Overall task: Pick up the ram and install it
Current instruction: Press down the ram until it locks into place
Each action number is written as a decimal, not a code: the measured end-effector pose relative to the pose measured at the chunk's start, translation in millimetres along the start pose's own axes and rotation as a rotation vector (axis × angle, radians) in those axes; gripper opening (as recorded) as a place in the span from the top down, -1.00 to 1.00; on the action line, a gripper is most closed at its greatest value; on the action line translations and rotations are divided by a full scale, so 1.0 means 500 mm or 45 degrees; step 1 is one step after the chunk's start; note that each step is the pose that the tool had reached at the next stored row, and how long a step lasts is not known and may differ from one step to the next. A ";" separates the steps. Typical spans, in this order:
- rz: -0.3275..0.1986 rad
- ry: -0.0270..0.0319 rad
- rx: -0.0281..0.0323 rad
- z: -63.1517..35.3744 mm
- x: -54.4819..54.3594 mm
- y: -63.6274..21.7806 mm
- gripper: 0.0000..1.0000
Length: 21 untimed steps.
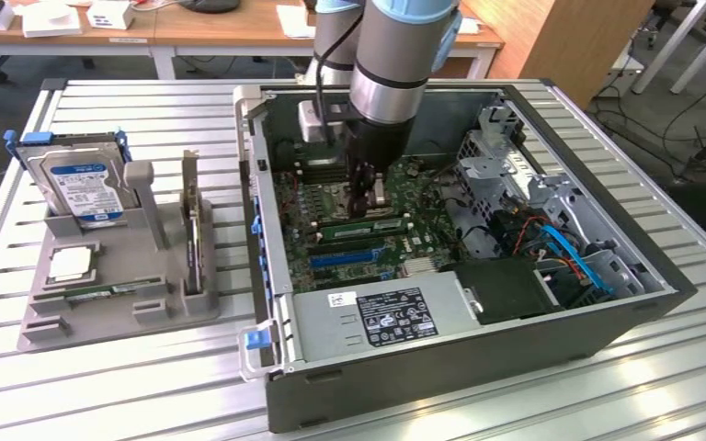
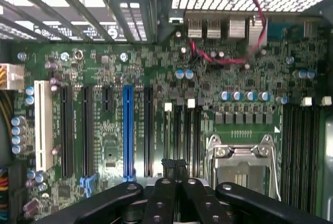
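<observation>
I am looking down at one open computer case point(image 1: 598, 317) lying on its side on a slatted metal table point(image 1: 132, 386). Inside it I count one large green motherboard point(image 1: 328, 207), one grey power supply point(image 1: 384, 317) with a white label, and a tangle of blue and red cables toward the exterior view's right.

On the exterior view's left, apart from the case, stands one grey parts holder point(image 1: 120, 299). It carries one silver hard drive point(image 1: 81, 188) with a blue label, standing upright, one thin card standing on edge beside it, and one narrow green stick lying flat in a low slot, which looks like a spare ram stick point(image 1: 98, 293).

My one arm point(image 1: 396, 69) reaches down into the case over the motherboard. The gripper point(image 1: 363, 195) hangs just above the board, its fingers point(image 2: 165, 203) pressed together. In the wrist view they meet with nothing between them. They sit in line with the narrow memory slots point(image 2: 184, 130), beside the metal processor socket point(image 2: 242, 159); I cannot tell whether they touch them.

In the exterior view, one ram stick point(image 1: 366, 223) already lies seated across the board, just in front of the gripper.

The wrist view also shows one blue expansion slot point(image 2: 128, 130), one white slot point(image 2: 44, 125), and several black ones between them.
</observation>
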State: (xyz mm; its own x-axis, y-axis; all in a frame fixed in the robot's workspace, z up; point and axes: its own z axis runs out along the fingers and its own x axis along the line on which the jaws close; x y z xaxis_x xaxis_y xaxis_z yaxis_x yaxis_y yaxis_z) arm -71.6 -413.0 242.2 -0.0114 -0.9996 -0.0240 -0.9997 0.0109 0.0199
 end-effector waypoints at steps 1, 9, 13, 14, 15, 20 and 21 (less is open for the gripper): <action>0.000 0.0000 0.0000 0.000 0.000 -0.003 0.81; 0.000 0.0000 0.0000 -0.001 0.000 -0.027 0.81; 0.000 0.0000 0.0000 -0.001 0.000 -0.038 0.81; 0.000 0.0000 0.0000 -0.001 0.000 -0.041 0.81; 0.000 0.0000 0.0000 -0.001 0.000 -0.043 0.81; 0.000 0.0000 0.0000 -0.001 -0.001 -0.055 0.81; 0.000 0.0000 0.0000 -0.001 -0.001 -0.058 0.81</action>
State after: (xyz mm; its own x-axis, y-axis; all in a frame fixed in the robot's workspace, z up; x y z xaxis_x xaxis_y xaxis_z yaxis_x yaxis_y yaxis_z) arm -42.5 -413.0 242.2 -0.0115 -0.9996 -0.0240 -0.9997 0.0110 0.0199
